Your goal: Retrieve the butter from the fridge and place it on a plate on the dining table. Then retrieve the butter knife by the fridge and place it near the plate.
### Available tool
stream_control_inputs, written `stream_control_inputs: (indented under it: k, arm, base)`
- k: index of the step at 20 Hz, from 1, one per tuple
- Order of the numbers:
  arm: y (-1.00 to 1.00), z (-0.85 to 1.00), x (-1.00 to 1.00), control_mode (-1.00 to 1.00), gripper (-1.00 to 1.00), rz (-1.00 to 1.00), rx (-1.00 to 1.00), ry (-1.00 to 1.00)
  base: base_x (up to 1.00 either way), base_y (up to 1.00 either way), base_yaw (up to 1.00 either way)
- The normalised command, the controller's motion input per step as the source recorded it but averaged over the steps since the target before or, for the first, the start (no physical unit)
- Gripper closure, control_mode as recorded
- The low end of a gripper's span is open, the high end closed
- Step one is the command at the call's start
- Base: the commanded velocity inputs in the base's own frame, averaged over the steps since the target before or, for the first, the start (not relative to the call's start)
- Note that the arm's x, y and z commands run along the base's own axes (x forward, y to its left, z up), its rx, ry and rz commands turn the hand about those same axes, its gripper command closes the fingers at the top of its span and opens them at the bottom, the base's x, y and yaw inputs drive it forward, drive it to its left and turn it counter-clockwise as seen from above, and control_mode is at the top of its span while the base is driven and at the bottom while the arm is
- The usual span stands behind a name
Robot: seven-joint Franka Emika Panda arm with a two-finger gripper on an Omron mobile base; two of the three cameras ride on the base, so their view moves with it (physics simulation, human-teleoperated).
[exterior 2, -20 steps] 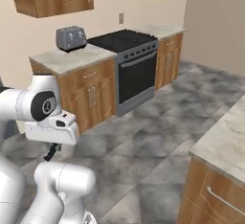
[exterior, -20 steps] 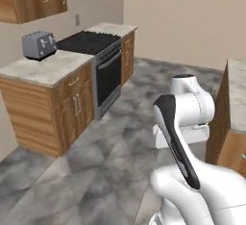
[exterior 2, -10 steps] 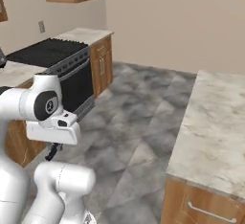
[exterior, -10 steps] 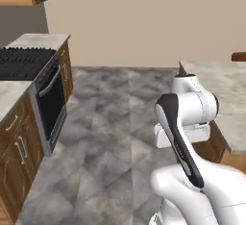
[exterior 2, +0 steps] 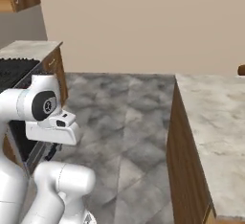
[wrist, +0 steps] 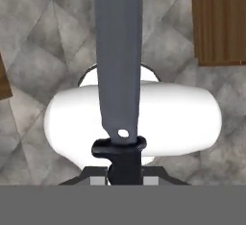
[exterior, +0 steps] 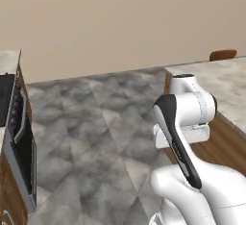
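In the hand view my gripper (wrist: pixel 124 173) is shut on the butter knife (wrist: pixel 118 60). Its black handle sits between my fingers, and the long grey blade points straight up the picture, over the robot's white body and the grey stone floor. The dining table (exterior: pixel 227 81), with its beige-grey marbled top, stands at the right in the left base view. In the right base view the dining table (exterior 2: pixel 216 122) runs down the right side. My arm is folded close above the base. The butter, the plate and the fridge are out of view.
A black stove (exterior: pixel 17 137) set in wooden cabinets stands at the left edge, and the stove (exterior 2: pixel 14 77) also appears behind my arm. A brown chair back (exterior: pixel 222 54) rises behind the table. Open grey tiled floor (exterior: pixel 96 123) lies between stove and table, up to a beige wall.
The base has turned, so the whole scene has shifted: the stove and wall counters slid off to the left and the dining table came in at the right. The grip is unchanged.
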Motion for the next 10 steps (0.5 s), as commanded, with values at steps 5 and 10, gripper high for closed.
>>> stream_control_inputs:
  k: [5,10]
  arm:
    - [0.00,0.00,0.00,1.00,1.00,0.00,0.00,0.00]
    - [0.00,0.00,0.00,1.00,1.00,0.00,0.00,0.00]
  base:
    - [1.00,0.51,-0.45]
    - [1.00,0.04,-0.22]
